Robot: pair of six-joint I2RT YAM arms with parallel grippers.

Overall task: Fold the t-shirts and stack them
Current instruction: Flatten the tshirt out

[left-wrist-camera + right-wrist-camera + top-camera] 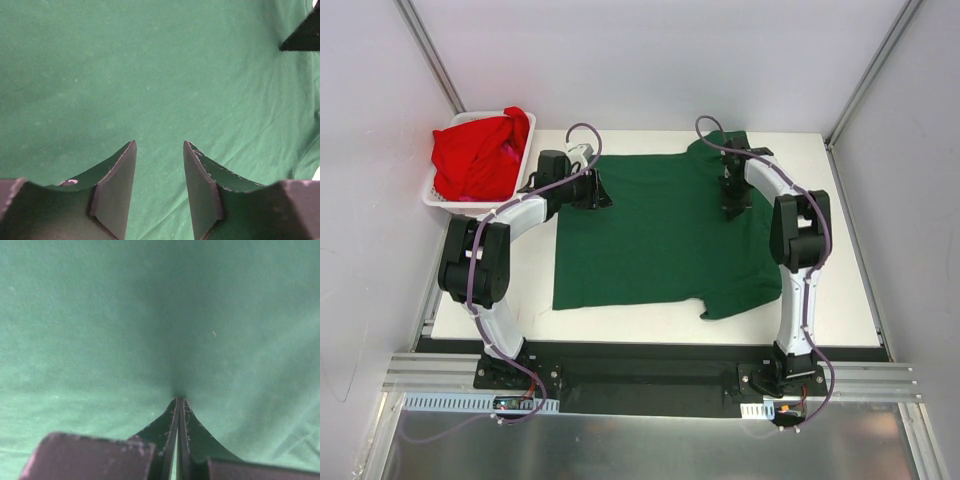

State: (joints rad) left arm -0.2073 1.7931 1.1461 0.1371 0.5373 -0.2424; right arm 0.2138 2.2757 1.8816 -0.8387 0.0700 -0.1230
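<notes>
White walls (pixel 640 60) enclose a white surface (pixel 840 290). At its far left corner, a white slotted plastic basket (pixel 440 196) holds a crumpled bright red t-shirt (pixel 480 155). The left jaws stand half open and empty over the flat dark green cloth t-shirt (pixel 660 240) at mid-surface. The right jaws, fully closed, touch it near its far right edge.

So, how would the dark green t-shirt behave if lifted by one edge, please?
Probably floppy: the dark green cloth t-shirt lies flat against the white table, its near sleeve curled. Wide and thin, it would likely sag from one pinch. Pushed, it would probably bunch like that sleeve.
</notes>
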